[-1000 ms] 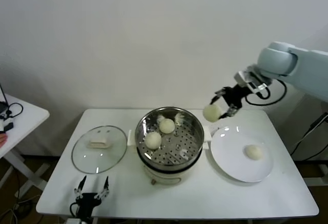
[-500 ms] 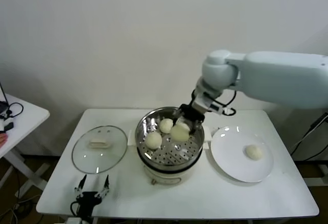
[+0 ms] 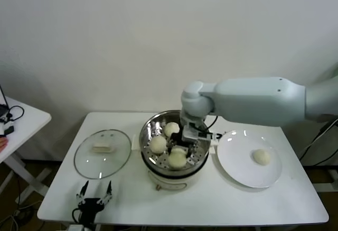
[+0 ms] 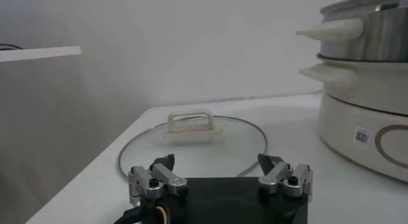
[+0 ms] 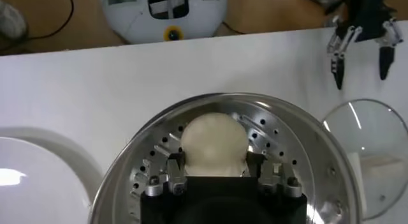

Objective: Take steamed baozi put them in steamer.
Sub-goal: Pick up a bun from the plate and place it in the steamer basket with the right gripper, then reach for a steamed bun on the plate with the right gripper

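Right gripper (image 3: pixel 179 154) is down inside the steamer (image 3: pixel 149 136), reaching in from the 3 o'clock side of the head view. One baozi (image 5: pixel 213 144) sits right between its fingers (image 5: pixel 176 169), resting on the perforated floor near the pot's 6 o'clock rim. From the wrist view the pads flank the bun on both sides and look like they touch it, but I cannot tell whether they are pinching it or already slack. Two more buns in the steamer: one (image 3: pixel 158 145) at about 9 o'clock of the floor, one (image 3: pixel 171 129) near 12 o'clock, both clear of the gripper. The gripped bun lies just beside the 9 o'clock one, at its 4 o'clock. Last bun (image 3: pixel 261 157) is alone on the white plate (image 3: pixel 237 167), at 3 o'clock from the steamer, well apart from the gripper. Glass lid (image 3: pixel 102 153) lies flat on the table (image 3: pixel 211 204) at 9 o'clock from the steamer, cream handle up. Left gripper (image 3: pixel 95 196) is parked low at the table's near edge, 6 o'clock from the lid, fingers spread, nothing between them.
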Available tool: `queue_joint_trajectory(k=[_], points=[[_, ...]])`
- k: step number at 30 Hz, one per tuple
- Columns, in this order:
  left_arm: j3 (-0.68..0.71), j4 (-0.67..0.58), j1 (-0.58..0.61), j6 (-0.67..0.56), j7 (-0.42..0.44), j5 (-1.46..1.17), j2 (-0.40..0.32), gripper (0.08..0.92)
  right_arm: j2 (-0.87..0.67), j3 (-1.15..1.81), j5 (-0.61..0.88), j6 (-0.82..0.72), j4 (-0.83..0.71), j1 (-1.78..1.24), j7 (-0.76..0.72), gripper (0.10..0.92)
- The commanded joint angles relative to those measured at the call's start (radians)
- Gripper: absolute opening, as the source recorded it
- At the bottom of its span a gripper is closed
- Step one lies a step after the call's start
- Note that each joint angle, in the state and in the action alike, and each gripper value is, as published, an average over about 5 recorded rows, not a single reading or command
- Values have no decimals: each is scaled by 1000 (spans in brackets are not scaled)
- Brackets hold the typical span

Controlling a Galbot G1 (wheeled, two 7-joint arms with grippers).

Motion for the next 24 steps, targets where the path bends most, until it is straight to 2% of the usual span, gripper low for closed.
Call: queue_joint_trajectory(k=[1, 8, 14, 20, 24], points=[[0, 7, -2, -2, -1, -1, 2, 823, 51, 3, -77, 28, -63, -61, 6, 650], [0, 10, -4, -4, -1, -2, 4, 823, 64, 14, -81, 48, -96, -64, 11, 670], [2, 6, -4, -3, -1, -2, 4, 823, 56, 17, -19, 73, -106, -36, 5, 788], [5, 2, -2, -1, 0, -1, 3, 823, -15, -29, 166, 75, -98, 96, -31, 822], [6, -4, 1, 0, 0, 2, 4, 823, -88, -189, 374, 6, -123, 254, -92, 823]])
